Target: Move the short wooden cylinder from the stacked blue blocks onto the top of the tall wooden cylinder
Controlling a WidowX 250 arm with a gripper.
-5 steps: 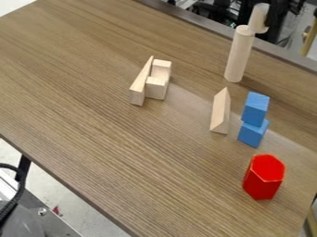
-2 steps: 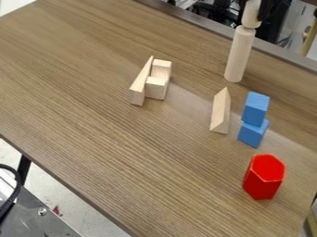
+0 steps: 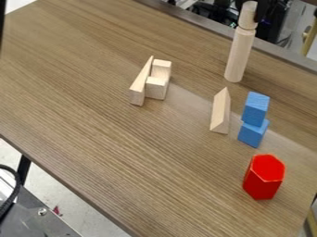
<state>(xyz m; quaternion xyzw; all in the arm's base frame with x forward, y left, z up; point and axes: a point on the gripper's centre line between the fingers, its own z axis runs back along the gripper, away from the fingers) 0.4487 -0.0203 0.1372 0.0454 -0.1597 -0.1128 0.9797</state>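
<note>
Black two-finger gripper (image 3: 250, 8) hung at the upper right, closed around a short, pale wooden cylinder (image 3: 248, 16). The brown wood-grain table (image 3: 80, 92) had one long edge slanting down from the left and a grey-rimmed far edge running behind the blocks. Left of centre, a thin pale wooden wedge (image 3: 141, 85) stood beside two small pale wooden blocks (image 3: 158, 79). Well apart, to their right, was a triangular pale wooden prism (image 3: 219, 113). Behind it, a tall pale wooden cylinder (image 3: 239, 58) stood upright, directly below the held piece; they seemed to touch, though the join was hard to judge. Farther right, one blue cube sat on another (image 3: 253, 133), and a red hexagonal block (image 3: 264, 177) stood nearest the right edge.
</note>
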